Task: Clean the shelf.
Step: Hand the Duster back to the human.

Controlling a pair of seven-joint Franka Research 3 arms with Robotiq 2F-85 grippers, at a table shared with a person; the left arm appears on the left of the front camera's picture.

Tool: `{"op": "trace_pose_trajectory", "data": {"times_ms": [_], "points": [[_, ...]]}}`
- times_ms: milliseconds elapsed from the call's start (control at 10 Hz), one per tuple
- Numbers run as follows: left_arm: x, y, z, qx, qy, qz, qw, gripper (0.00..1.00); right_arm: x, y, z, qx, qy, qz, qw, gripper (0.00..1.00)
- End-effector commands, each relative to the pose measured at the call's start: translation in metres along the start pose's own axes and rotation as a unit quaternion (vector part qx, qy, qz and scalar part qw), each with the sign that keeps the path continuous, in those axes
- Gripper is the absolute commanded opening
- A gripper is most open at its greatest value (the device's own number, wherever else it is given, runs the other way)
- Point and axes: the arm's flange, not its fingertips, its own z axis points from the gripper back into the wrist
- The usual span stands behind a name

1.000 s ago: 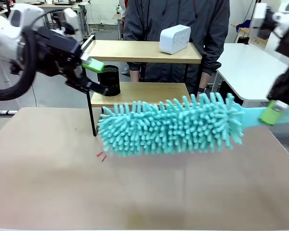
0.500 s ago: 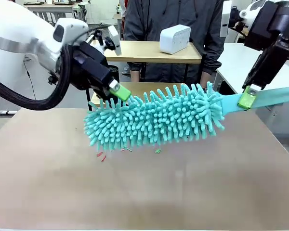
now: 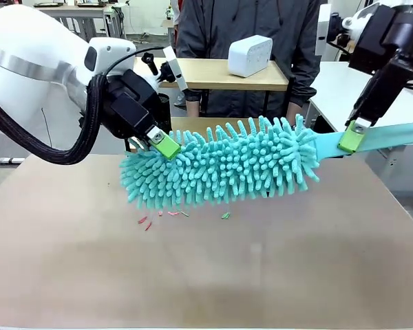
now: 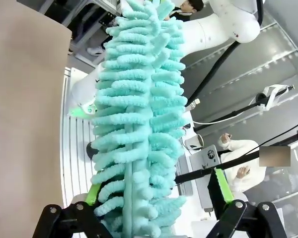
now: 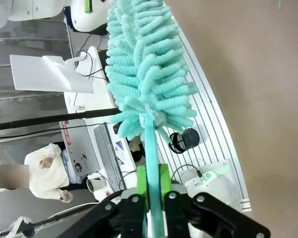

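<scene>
The shelf [image 3: 206, 72] stands at the table's far side, its lower board mostly hidden behind a fluffy teal duster [image 3: 220, 168]. My right gripper [image 3: 351, 137] is shut on the duster's flat teal handle [image 5: 151, 148], holding it level above the table. My left gripper [image 3: 158, 141] sits at the duster's free left end. In the left wrist view the left gripper [image 4: 156, 191] is open, with the duster's tip [image 4: 134, 148] between its widely spread green pads [image 4: 221, 186]. In the right wrist view the right gripper [image 5: 151, 181] clamps the handle.
A white box [image 3: 250, 55] rests on the shelf's top board. A person in a dark jacket [image 3: 248, 20] stands right behind the shelf. Small red and green scraps [image 3: 146, 221] lie on the brown tabletop [image 3: 206, 275] under the duster. Another white table [image 3: 358, 96] stands at the right.
The duster rose and shifted left. My left gripper swung from beside the shelf onto the duster's left end. Small scraps now lie on the table below.
</scene>
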Motion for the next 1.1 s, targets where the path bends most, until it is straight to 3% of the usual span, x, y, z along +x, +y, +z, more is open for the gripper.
{"op": "trace_pose_trajectory", "data": {"times_ms": [0, 100, 200, 400, 500, 700, 1000], "points": [[-0.0002, -0.0001, 0.006, 0.011, 0.005, -0.014, 1.0, 0.44, 0.0015, 0.0033, 0.0004, 0.013, -0.007, 0.008, 1.0, 0.12], [-0.0004, 0.0003, 0.0052, 0.011, 0.007, -0.015, 1.0, 0.42, 0.001, 0.0033, -0.0002, 0.013, -0.005, 0.008, 1.0, 0.12], [-0.0006, 0.0008, 0.0055, 0.011, 0.009, -0.016, 1.0, 0.0, 0.0007, 0.0031, -0.0007, 0.015, -0.005, 0.009, 1.0, 0.12], [-0.0015, 0.0023, 0.0058, 0.022, 0.006, -0.017, 1.0, 0.0, -0.0002, 0.0026, -0.0017, 0.02, -0.003, 0.012, 1.0, 0.12], [-0.0014, 0.0023, 0.006, 0.021, 0.004, -0.019, 1.0, 0.16, -0.0004, 0.0019, -0.0017, 0.022, -0.004, 0.01, 1.0, 0.12], [-0.0011, 0.0023, 0.0074, 0.022, 0.004, -0.022, 1.0, 0.0, 0.0002, 0.0022, -0.0017, 0.029, -0.003, 0.007, 1.0, 0.12], [-0.0013, 0.0016, 0.008, 0.019, 0.006, -0.024, 1.0, 0.0, 0.0009, 0.002, -0.0025, 0.029, 0.001, 0.005, 1.0, 0.12]]}}
